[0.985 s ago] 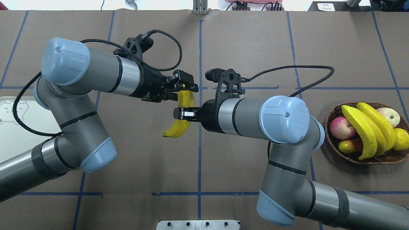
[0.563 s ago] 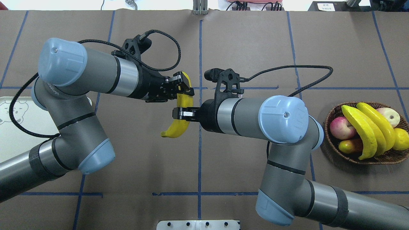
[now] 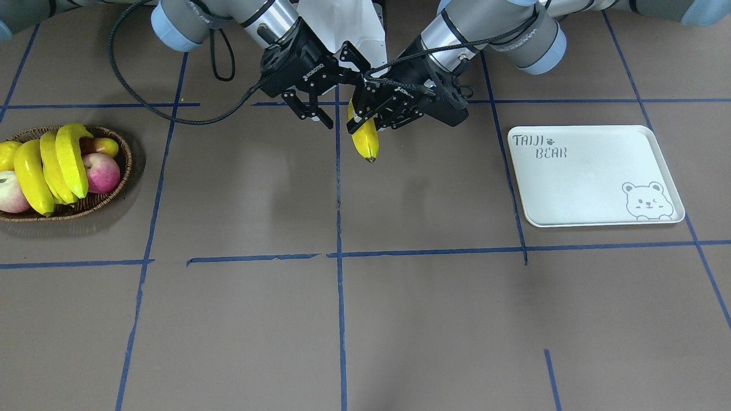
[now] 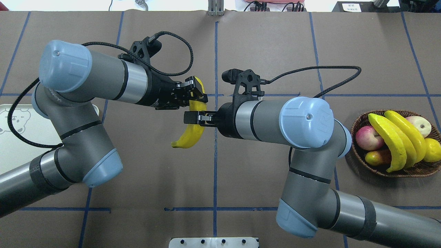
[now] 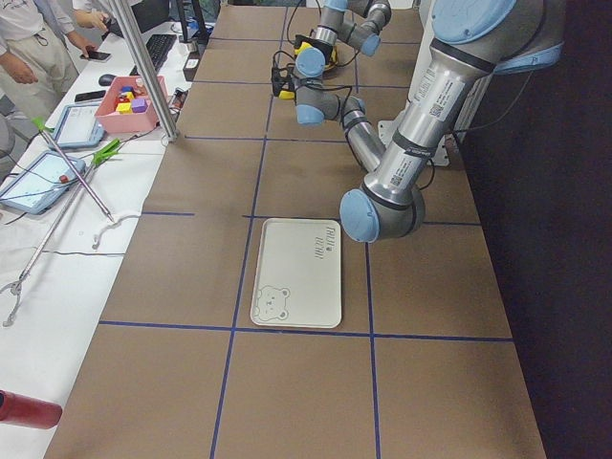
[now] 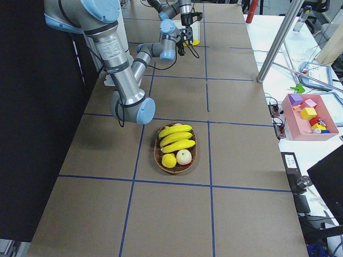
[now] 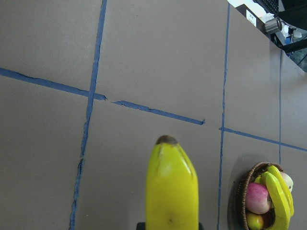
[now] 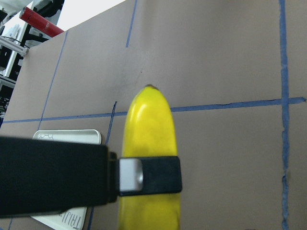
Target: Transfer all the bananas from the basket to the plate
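One yellow banana (image 4: 189, 136) hangs in mid-air over the table's middle. It also shows in the front view (image 3: 365, 140). My left gripper (image 4: 194, 90) is shut on its upper end. My right gripper (image 4: 192, 117) reaches across the banana's middle. In the front view its fingers stand wide apart and clear of the banana, so it is open. Three more bananas (image 3: 51, 165) lie in the wicker basket (image 4: 358, 162) at the far right. The white bear plate (image 3: 594, 177) lies bare at the far left and is half hidden under my left arm in the overhead view (image 4: 10, 144).
The basket also holds a red apple (image 4: 367, 137), a pale apple (image 4: 418, 124) and a plump yellow fruit (image 4: 433, 150). Blue tape lines cross the brown table cover. A pink box of blocks (image 5: 129, 103) stands on the side bench.
My left gripper, open around the banana's upper end a second ago, has shut on it. My right gripper has shifted slightly forward.
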Controlling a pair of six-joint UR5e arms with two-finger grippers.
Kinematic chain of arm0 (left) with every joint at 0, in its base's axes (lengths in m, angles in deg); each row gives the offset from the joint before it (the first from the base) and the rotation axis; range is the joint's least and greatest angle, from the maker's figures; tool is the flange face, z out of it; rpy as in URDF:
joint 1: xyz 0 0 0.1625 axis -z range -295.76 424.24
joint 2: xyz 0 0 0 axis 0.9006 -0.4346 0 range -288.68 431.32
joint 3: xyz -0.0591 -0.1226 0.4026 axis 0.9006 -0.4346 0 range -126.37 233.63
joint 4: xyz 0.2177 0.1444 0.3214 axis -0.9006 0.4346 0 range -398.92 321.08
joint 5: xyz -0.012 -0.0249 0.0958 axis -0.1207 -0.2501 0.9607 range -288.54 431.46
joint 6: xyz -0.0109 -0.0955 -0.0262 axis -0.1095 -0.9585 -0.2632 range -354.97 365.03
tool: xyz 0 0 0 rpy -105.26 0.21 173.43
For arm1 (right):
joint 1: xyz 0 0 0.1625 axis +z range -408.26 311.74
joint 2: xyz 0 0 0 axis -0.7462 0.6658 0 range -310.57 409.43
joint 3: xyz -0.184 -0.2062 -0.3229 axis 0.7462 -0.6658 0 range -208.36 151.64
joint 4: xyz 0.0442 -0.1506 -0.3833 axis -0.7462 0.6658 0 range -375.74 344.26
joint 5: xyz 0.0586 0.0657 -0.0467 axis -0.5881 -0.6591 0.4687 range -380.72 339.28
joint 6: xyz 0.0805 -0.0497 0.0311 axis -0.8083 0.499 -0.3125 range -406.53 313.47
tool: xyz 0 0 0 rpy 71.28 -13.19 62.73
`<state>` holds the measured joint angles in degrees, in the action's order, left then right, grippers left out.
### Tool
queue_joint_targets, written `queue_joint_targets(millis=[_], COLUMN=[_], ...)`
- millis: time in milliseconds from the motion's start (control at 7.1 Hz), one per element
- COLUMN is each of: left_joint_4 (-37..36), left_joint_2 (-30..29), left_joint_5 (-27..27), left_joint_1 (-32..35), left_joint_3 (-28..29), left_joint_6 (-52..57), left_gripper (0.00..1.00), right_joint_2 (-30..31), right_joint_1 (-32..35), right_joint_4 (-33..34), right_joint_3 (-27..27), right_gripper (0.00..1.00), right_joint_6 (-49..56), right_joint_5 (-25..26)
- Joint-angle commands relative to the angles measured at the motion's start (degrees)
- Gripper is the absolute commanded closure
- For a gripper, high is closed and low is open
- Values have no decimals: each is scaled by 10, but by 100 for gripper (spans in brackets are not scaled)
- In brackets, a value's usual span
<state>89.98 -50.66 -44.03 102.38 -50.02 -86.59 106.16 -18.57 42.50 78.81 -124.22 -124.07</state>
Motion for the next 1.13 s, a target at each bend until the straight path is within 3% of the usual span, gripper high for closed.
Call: queue_joint_targets(millis=[0,141,563,704,985], left_joint_4=[-1,-27,-234,-245,-245], left_joint_2=[37,66,109,166,255], left_joint_5=[0,0,-2,1,0], left_joint_1=[24,45,128,133,162], left_joint_3=[-1,-1,-25,-43,-30], left_joint_6=[0,2,38,117,152], left_gripper=[100,100,100,100,100], right_joint_2=[17,28,83,118,208], right_joint_1=[78,110,195,216,264], right_joint_4=[22,51,95,95,107], right_joint_3=[-1,-6,-4,-5,-6], right_gripper=[1,1,1,1,1], right_joint_6=[7,22,95,135,272], right_joint_5=[-115,-138,-226,-236,-257])
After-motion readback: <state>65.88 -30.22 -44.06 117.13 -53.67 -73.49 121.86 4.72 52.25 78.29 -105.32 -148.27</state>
